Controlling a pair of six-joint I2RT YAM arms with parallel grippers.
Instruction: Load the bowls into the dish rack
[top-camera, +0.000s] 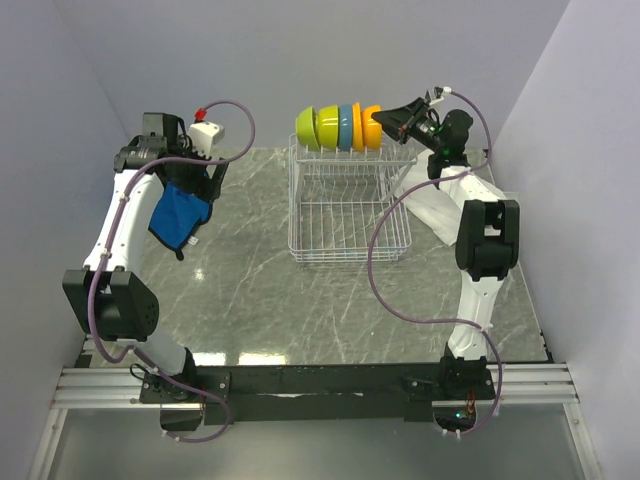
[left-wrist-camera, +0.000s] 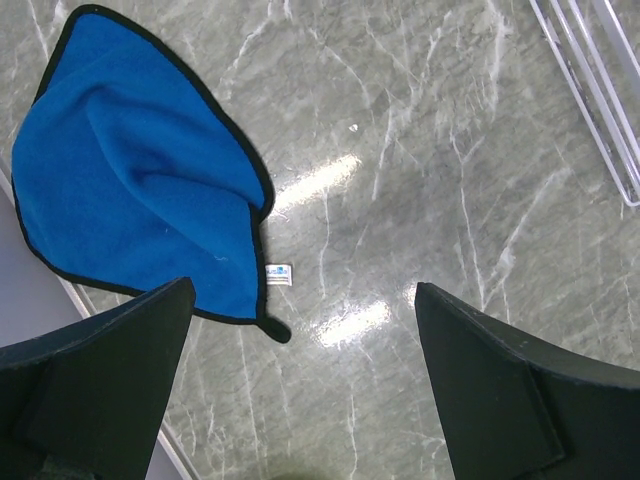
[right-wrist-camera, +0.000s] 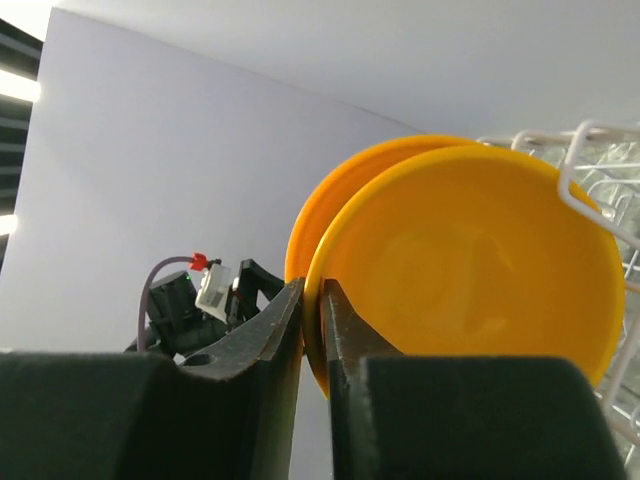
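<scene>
Five bowls stand on edge in the raised slots at the far end of the white wire dish rack (top-camera: 347, 238): two lime green (top-camera: 308, 127), one light blue (top-camera: 345, 125), one orange (top-camera: 357, 126), and the orange bowl (top-camera: 372, 128) at the right end. My right gripper (top-camera: 392, 120) is shut on the orange bowl's rim; the right wrist view shows the rim pinched between the jaws (right-wrist-camera: 313, 300) and the bowl (right-wrist-camera: 470, 260) against the rack wires (right-wrist-camera: 590, 135). My left gripper (left-wrist-camera: 300, 400) is open and empty above the table at the far left (top-camera: 212, 180).
A blue cloth (top-camera: 180, 215) with black edging lies on the marble table under the left arm, also in the left wrist view (left-wrist-camera: 130, 170). The rack's edge (left-wrist-camera: 600, 90) shows at that view's top right. Walls close in on both sides and behind.
</scene>
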